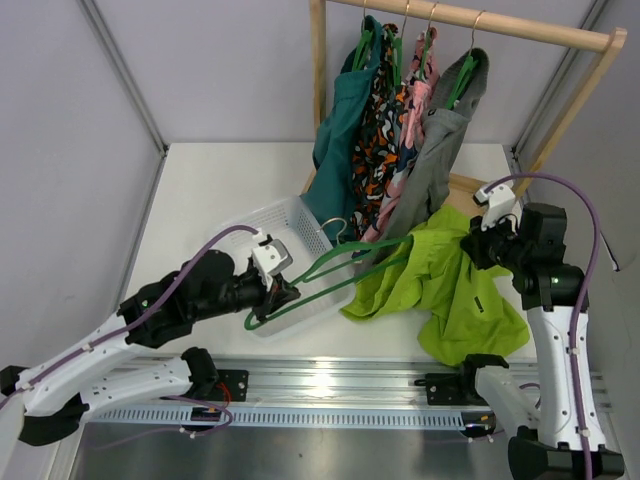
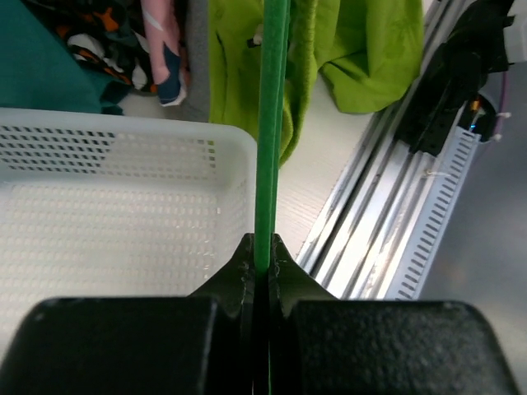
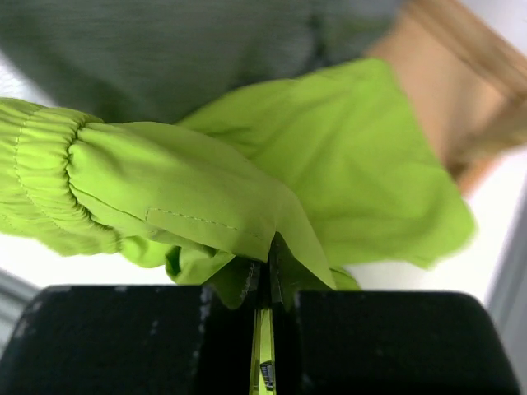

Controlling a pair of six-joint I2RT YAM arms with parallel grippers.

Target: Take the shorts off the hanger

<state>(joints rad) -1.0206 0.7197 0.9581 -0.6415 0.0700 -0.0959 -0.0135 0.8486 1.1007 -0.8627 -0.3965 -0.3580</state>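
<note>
Hanger (image 2: 270, 123) clamped by left gripper (image 2: 262, 247) at white basket (image 2: 123, 132) edge; shorts (image 3: 206, 189) pinched by right gripper (image 3: 270, 255); hung garments (image 1: 400, 110) at 12 o'clock.

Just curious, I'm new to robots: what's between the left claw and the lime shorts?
The hanger spans it, pinched by the left gripper and reaching the shorts across the white basket's corner, seen in the top view.

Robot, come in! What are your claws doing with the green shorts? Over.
Left claw shut on hanger. Right claw shut on shorts. Hanger's far end inside shorts. White basket beneath hanger.
</note>
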